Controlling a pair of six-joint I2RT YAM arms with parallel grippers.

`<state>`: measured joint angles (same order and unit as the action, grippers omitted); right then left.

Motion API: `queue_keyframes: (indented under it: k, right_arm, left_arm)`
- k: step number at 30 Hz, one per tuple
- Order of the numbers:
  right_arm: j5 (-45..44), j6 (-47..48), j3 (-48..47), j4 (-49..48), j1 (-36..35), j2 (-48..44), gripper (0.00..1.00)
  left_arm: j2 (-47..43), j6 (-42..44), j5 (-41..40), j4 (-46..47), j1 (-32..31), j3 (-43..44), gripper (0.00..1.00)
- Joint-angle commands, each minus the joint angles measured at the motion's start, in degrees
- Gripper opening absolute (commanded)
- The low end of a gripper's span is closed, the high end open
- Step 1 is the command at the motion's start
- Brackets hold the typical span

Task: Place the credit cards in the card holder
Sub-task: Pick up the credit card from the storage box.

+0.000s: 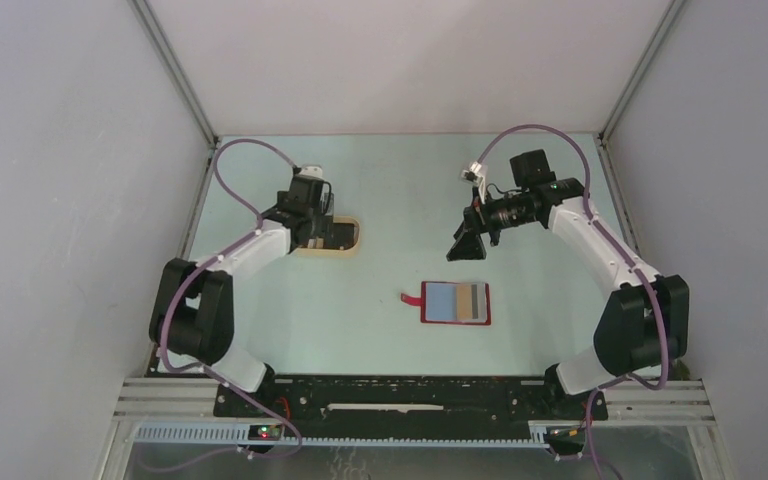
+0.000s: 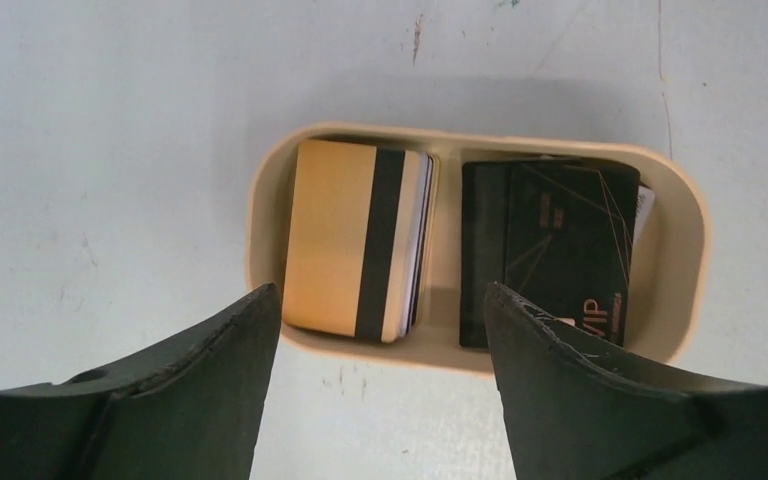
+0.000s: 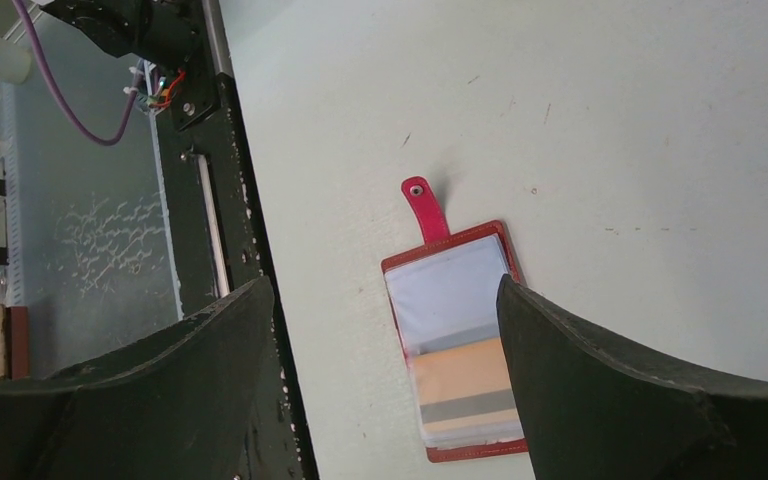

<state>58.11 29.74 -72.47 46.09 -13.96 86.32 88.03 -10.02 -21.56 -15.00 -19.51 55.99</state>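
The open card holder (image 3: 450, 300) lies on the counter (image 1: 380, 170) beneath the spread right gripper (image 3: 382, 285), while farther left the left gripper (image 2: 380, 292), also spread, hovers directly above the credit cards (image 2: 345, 240) stacked in a tan dish (image 2: 680, 230).

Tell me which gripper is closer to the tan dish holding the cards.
Left. The left gripper hangs directly over the dish, jaws open above the card stacks. The right gripper is far across the table, open, just past the red card holder.
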Motion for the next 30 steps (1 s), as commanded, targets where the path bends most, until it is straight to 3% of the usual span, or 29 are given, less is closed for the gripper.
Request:
queue_keyframes:
  k: [1, 9, 30]
  right_arm:
    - [1.62, 1.48, -0.31, 0.84, 0.13, 1.06, 0.91]
    - [1.80, 1.47, -0.31, 0.77, 0.07, 3.15, 0.90]
    - [1.86, 1.95, -1.38, 1.73, -0.72, 6.45, 0.88]
  left_arm:
    - [3.87, 2.78, 4.38, -2.60, 2.90, 6.78, 0.78]
    - [8.09, 2.72, 10.72, -3.68, 6.05, 9.35, 0.73]
    - [12.32, 1.94, 13.61, -6.94, 9.48, 13.02, 0.72]
